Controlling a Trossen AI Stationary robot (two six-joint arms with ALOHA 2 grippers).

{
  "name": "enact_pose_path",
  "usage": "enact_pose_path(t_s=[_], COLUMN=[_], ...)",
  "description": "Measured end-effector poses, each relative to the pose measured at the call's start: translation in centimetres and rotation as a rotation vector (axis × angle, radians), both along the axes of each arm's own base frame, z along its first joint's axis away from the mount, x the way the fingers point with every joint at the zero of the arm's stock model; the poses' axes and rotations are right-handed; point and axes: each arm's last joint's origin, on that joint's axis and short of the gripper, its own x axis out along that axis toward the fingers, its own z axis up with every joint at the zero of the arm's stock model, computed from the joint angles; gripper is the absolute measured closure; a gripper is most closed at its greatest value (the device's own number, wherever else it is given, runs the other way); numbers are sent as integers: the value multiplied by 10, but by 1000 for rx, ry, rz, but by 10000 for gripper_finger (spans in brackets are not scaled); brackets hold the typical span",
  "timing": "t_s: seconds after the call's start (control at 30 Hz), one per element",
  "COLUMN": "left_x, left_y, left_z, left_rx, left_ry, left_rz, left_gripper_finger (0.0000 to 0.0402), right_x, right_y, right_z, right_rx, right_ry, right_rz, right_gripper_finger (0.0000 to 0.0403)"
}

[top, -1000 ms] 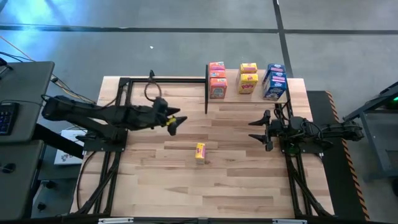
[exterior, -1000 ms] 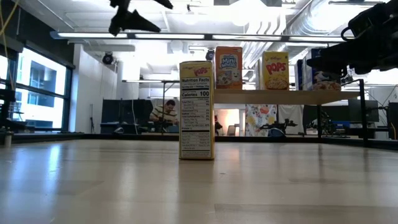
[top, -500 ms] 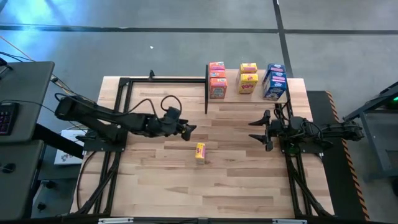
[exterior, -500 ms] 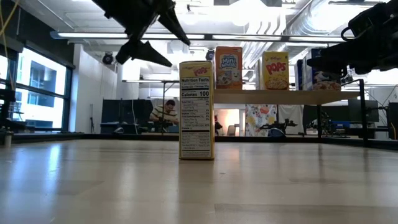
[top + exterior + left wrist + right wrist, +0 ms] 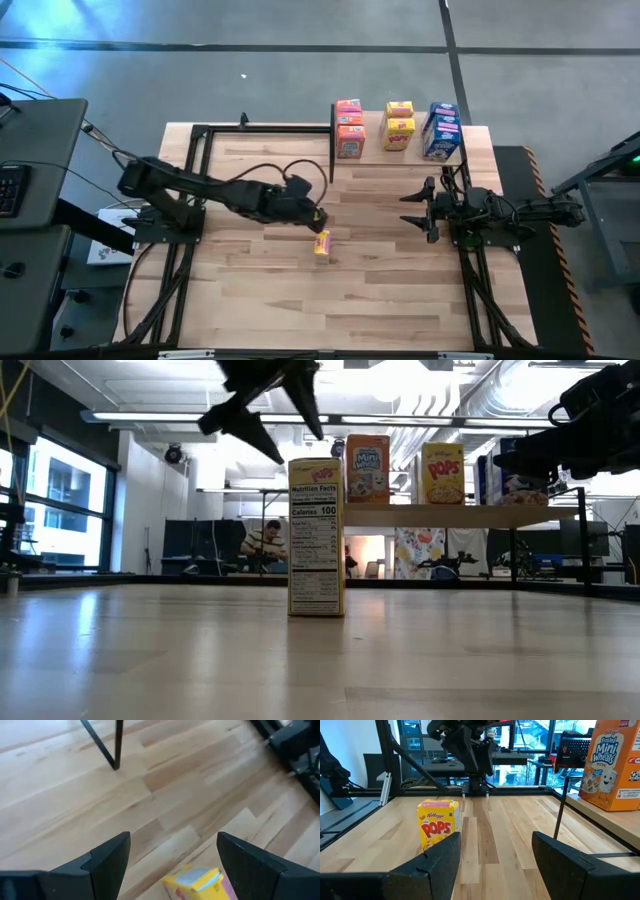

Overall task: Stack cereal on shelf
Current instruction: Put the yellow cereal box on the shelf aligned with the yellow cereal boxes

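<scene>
From above, the left gripper (image 5: 316, 217) hung released just over a yellow cardboard box (image 5: 321, 244) upright on the plank table (image 5: 250, 290). Eight boxes sat stacked on the light-wood shelf (image 5: 410, 152). The right gripper (image 5: 418, 208) waited spread, empty.

At table level, the box (image 5: 316, 537) showed its printed nutrition panel.

Left wrist: matte black fingers (image 5: 107, 860) flanked the box (image 5: 200, 881).
</scene>
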Motion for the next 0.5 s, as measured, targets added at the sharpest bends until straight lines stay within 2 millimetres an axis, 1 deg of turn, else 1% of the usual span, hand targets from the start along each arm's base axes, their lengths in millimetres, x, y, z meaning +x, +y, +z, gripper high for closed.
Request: enact_pose_path(t_s=[0.1, 0.27, 0.5], left_x=[7, 16, 13], left_y=[-4, -15, -28], left_z=[2, 2, 3], left_rx=[-18, -75, -102], left_ry=[57, 66, 48], left_rz=[4, -12, 2], left_gripper_finger=[112, 112, 112], right_x=[0, 0, 0], right_y=[0, 0, 0], right_z=[0, 0, 0], right_rx=[0, 0, 0], right_ry=[0, 3, 6], right_rz=[0, -1, -3], right_gripper_finger=[164, 164, 164])
